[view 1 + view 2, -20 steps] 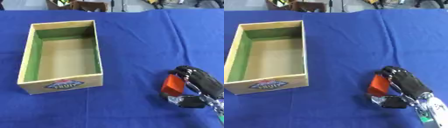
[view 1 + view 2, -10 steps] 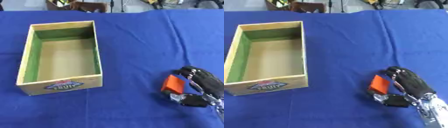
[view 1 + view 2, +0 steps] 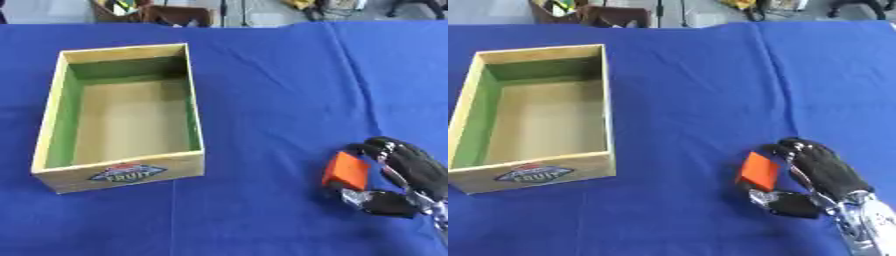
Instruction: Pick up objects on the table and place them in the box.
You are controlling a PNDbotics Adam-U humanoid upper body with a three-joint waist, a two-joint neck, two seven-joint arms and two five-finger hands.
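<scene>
Curling round the small orange rectangular block (image 3: 759, 171), the black right hand (image 3: 820, 172) should lift clear before swinging left toward the open wooden box (image 3: 607, 112).

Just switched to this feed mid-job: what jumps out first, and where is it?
The orange block at lower right stands out against the blue tablecloth, with the robot's right hand curled round it. On the left sits a wooden box with green inner walls and a fruit label on its near side; nothing shows inside it. The left hand is out of view.
</scene>
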